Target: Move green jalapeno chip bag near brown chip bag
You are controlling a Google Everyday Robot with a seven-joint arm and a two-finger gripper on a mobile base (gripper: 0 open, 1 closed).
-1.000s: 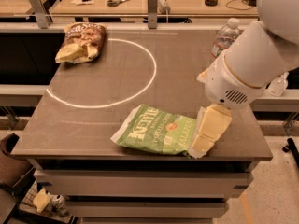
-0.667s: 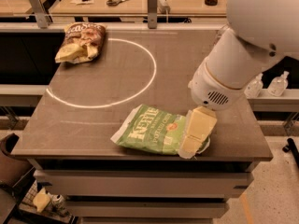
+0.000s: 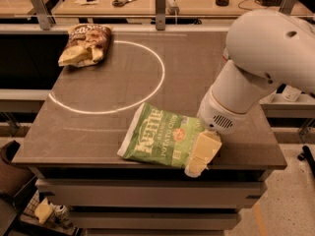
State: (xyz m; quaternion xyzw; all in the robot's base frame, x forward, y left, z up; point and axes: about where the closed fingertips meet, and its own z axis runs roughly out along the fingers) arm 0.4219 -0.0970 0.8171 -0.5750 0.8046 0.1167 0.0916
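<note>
you look to be early in the job: the green jalapeno chip bag (image 3: pixel 157 141) lies flat at the near edge of the counter (image 3: pixel 98 132), right of centre, well apart from the brown chip bag (image 3: pixel 84 44) at the far left corner, so the whole carry is left to do. your gripper (image 3: pixel 202 154) sits at the green bag's right end, over its edge; you can't tell whether it is open or clamped on the bag.

1 green jalapeno chip bag (image 3: pixel 156 139), 1 brown chip bag (image 3: pixel 84 44), 1 pincer (image 3: pixel 198 165) at green's edge, prob. touching.
</note>
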